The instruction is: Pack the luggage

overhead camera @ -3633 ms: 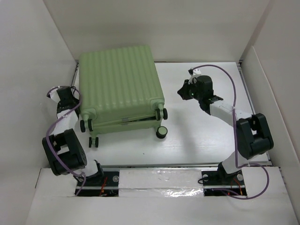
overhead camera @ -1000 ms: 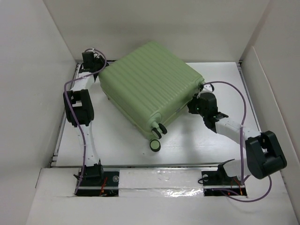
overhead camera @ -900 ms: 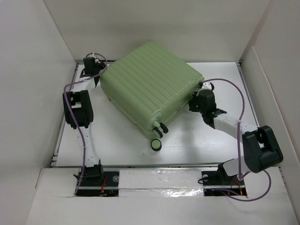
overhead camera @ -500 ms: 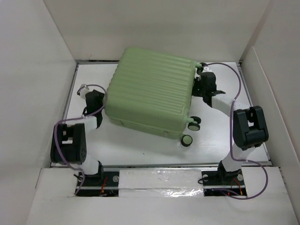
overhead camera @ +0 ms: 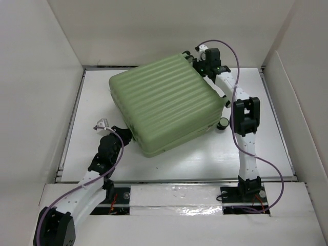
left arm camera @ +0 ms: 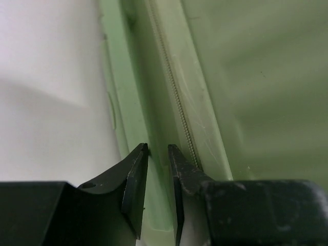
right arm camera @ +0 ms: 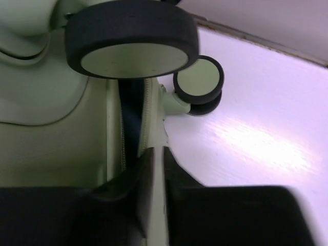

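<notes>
Luggage (overhead camera: pixel 164 105) askew, left tool (left arm camera: pixel 157 148) at near corner

White links (overhead camera: pixel 248 159), black joint housings (overhead camera: pixel 247 115), purple cables (overhead camera: pixel 220 41), matte black fingers (left arm camera: pixel 134 189), possibly red wiring (overhead camera: pixel 257 203) at bases

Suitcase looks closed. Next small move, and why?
Probably ease the right pincer into the dark gap between the halves of the large pale green ribbed hard-shell suitcase, beside its black wheels, and lift slightly. That seam looks parted there, whereas at the left pincer the zipper teeth look closed. Whether either pincer grips anything is unclear.
</notes>
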